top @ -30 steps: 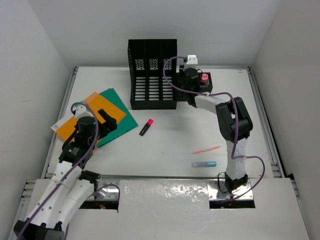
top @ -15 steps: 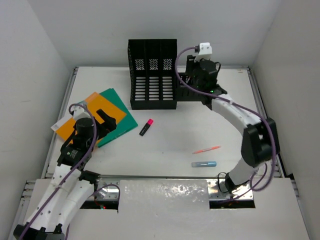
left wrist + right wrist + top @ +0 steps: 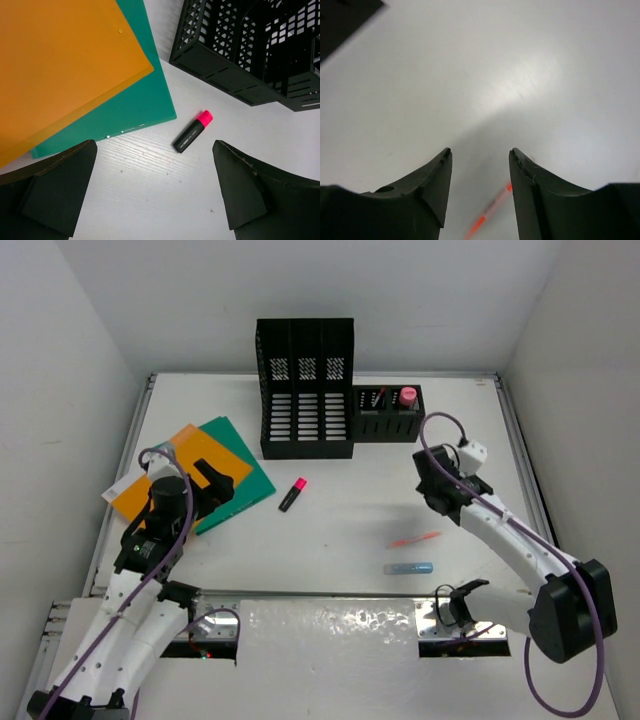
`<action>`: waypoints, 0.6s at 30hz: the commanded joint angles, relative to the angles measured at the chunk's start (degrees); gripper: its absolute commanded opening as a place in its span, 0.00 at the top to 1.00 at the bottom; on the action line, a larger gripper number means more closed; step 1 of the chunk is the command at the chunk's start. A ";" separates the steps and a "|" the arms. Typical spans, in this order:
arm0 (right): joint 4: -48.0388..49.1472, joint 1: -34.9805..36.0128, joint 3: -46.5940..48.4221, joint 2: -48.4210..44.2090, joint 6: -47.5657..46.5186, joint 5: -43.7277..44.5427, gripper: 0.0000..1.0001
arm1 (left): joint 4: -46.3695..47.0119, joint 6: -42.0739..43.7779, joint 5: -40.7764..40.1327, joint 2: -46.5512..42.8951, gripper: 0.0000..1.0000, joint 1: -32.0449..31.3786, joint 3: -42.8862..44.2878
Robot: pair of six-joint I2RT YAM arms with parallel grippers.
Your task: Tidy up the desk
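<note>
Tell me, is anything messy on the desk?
Yes. A pink-capped marker, an orange pen and a blue stick lie loose on the desk, and the orange folder and green folder sit crooked at the left, outside the black file holder.

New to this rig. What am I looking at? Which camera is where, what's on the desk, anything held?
Two robot arms are bolted at the near edge of a white desk. One picture looks down from above and behind; two come from wrist cameras, where the dark wedges belong to that arm's tool. On the desk: a black file holder, a small organizer beside it, an orange folder over a green folder, a pink-capped marker, an orange pen, a blue stick. The left tool is open near the folders; the right tool is open near the pen. Nothing is held.
</note>
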 commanded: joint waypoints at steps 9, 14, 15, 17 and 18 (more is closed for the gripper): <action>-27.98 0.72 -3.58 -1.18 46.17 -5.09 0.53 | 3.15 1.63 4.55 2.03 0.02 -0.26 -0.36; -23.76 0.72 -6.92 2.86 47.94 -8.61 0.56 | 3.15 1.63 4.47 1.50 0.02 -0.35 -0.27; -22.45 0.72 -7.79 3.39 47.67 -8.53 0.56 | 3.06 1.71 4.47 1.33 0.02 -0.26 -0.27; -20.07 0.72 -8.15 5.06 47.41 -8.88 0.56 | 3.06 1.72 4.38 0.98 0.02 -0.26 -0.27; -19.28 0.72 -8.15 5.59 47.15 -9.23 0.56 | 2.97 1.80 4.29 0.89 0.02 -0.26 -0.18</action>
